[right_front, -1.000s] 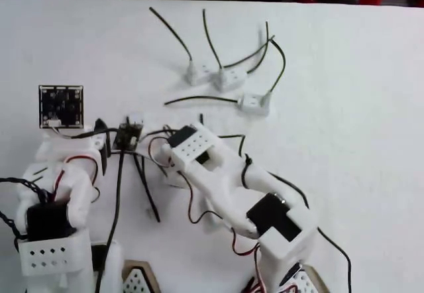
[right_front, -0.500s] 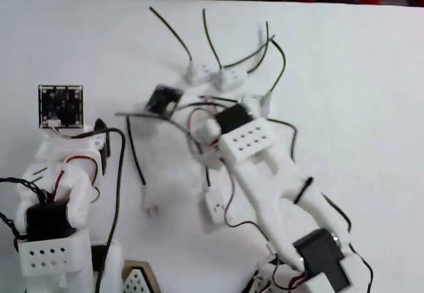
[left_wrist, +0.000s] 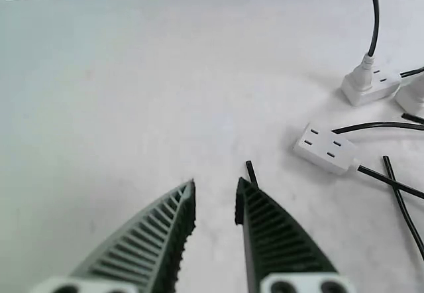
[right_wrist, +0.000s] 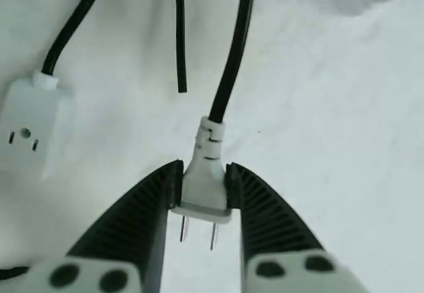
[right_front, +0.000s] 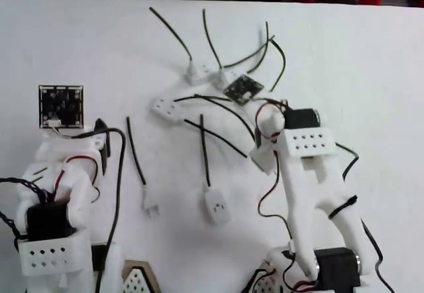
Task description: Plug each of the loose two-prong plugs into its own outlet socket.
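Plug point(right_wrist: 205, 197) pinched in R gripper point(right_wrist: 203, 171); L gripper point(left_wrist: 215, 187) gaping above table point(left_wrist: 119, 74).

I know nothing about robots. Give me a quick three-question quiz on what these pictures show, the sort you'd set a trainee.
1. True or false: the right pincer is shut on a white plastic two-prong plug with a black cord.
2. What is between the fingers of the left pincer? A: a plug. B: nothing. C: an outlet block.
3. How many metal prongs stick out of the held plug?

Key: 1 true; 2 B; 3 two.
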